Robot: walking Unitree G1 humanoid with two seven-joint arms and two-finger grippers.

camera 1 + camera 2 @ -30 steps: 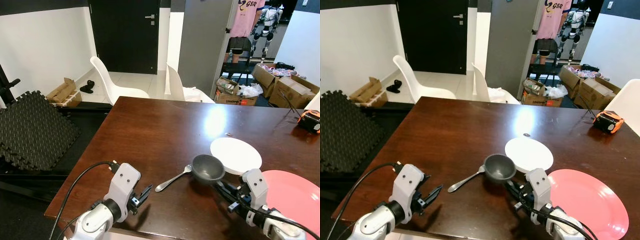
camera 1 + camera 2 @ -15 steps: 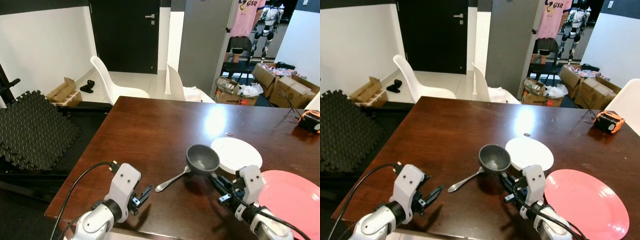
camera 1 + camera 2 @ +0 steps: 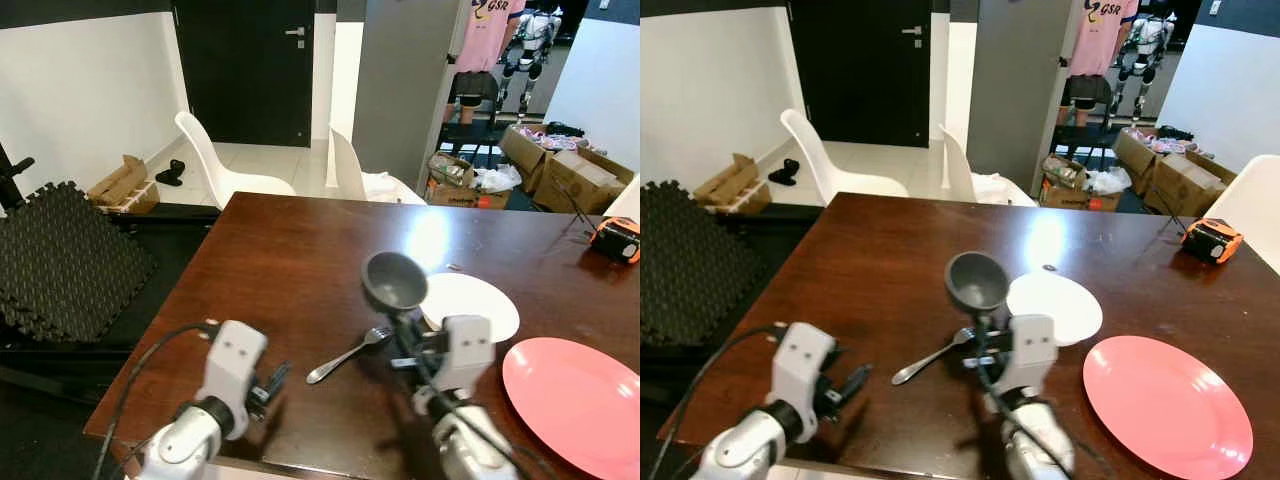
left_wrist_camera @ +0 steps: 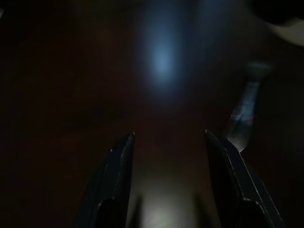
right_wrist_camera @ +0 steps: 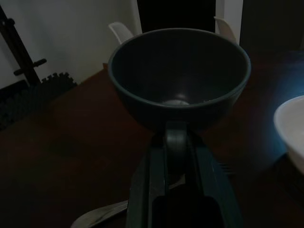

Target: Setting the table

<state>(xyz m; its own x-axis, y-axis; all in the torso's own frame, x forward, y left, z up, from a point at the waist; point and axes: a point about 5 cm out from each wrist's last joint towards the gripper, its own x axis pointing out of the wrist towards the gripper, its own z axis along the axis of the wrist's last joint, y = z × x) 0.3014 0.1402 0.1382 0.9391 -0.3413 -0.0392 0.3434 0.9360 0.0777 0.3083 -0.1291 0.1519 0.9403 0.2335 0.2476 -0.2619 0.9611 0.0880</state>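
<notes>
My right gripper (image 3: 404, 322) is shut on the handle of a dark grey bowl (image 3: 394, 280) and holds it up above the brown table (image 3: 290, 250). In the right wrist view the bowl (image 5: 179, 76) stands upright over the closed fingers (image 5: 176, 142). A white plate (image 3: 470, 305) lies just right of the bowl, and a pink plate (image 3: 575, 390) lies at the near right. A silver piece of cutlery (image 3: 346, 355) lies on the table under the bowl. My left gripper (image 3: 270, 380) hovers open near the table's front left edge, with nothing between its fingers (image 4: 121, 156).
An orange tape measure (image 3: 615, 238) sits at the table's far right. Two white chairs (image 3: 225, 165) stand beyond the far edge. Black foam mats (image 3: 65, 250) lie on the floor to the left. Cardboard boxes (image 3: 575, 180) and a person in a pink shirt (image 3: 490, 40) are at the back.
My right gripper has lifted the bowl off the table beside the white plate and carried it up and to the left. The left arm has barely moved.
</notes>
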